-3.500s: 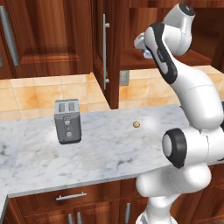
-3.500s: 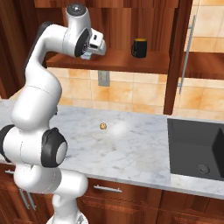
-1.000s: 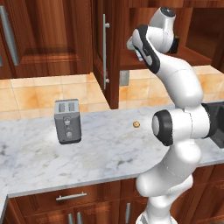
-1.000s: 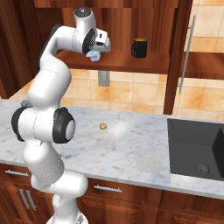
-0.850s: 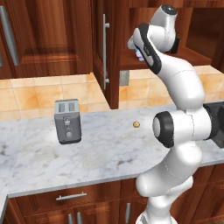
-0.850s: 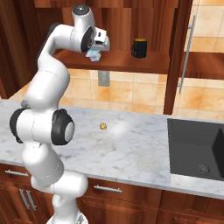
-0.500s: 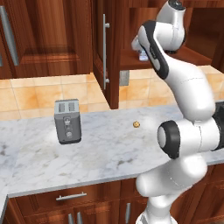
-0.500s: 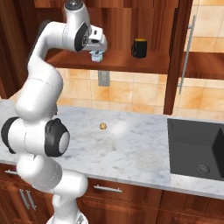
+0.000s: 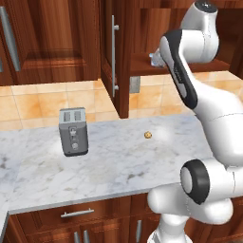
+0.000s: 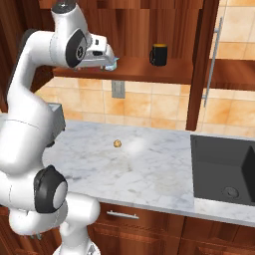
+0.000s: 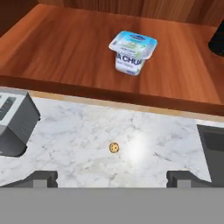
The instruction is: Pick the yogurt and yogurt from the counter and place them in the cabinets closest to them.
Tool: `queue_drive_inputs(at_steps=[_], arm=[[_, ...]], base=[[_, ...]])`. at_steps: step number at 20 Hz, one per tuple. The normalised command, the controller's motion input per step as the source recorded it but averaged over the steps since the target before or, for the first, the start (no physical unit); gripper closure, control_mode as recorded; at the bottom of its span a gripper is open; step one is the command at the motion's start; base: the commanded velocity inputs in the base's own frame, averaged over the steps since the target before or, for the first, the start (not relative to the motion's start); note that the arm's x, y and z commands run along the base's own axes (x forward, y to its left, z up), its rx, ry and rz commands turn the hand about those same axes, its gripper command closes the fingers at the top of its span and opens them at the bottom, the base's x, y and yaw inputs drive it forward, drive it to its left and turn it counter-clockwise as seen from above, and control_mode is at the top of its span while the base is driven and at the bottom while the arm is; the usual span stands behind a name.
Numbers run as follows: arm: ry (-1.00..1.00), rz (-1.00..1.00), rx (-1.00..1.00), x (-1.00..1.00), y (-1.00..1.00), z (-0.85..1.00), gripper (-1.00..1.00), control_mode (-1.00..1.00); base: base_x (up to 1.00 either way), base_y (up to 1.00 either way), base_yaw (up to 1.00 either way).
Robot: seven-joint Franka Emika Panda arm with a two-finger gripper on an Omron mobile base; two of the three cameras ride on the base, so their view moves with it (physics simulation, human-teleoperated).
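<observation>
A pale blue and white yogurt (image 11: 131, 51) stands upright on the wooden shelf (image 11: 61, 52) of the open cabinet (image 10: 144, 70). My gripper (image 11: 113, 178) hangs open a little back from it, above the counter (image 11: 170, 131), with nothing between its fingers. In the right base view the gripper (image 10: 108, 63) sits at the shelf's left front edge. A black mug with a yellow inside stands further right on the same shelf. In the hand view its dark side (image 11: 217, 40) shows at the right edge.
A grey toaster (image 9: 73, 131) stands on the marble counter (image 9: 109, 163) to the left, and a small brown cookie (image 9: 148, 135) lies mid-counter. The cabinet door (image 9: 113, 57) hangs open left of the shelf. A dark sink (image 10: 224, 169) is set into the counter at the right.
The hand has drawn back from the pale yogurt, which stays on the shelf. The jaws have widened a little and the upper arm has swung over.
</observation>
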Motion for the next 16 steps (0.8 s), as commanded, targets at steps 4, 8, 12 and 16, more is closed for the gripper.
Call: queue_drive_inputs(at_steps=[4, 8, 12, 16], arm=[[0.00, 0.02, -0.07, -1.00, -0.03, -0.31, -1.00, -1.00], [0.00, 0.02, -0.01, -1.00, -0.17, -0.50, -1.00, -1.00], [-0.03, 0.02, -0.03, -0.98, -0.15, -0.88, -1.00, -1.00], [-0.03, 0.00, -0.09, -0.43, -0.01, -0.89, -1.00, -1.00]], base=[[0.00, 0.00, 0.00], [0.00, 0.00, 0.00], [0.00, 0.00, 0.00], [0.00, 0.00, 0.00]])
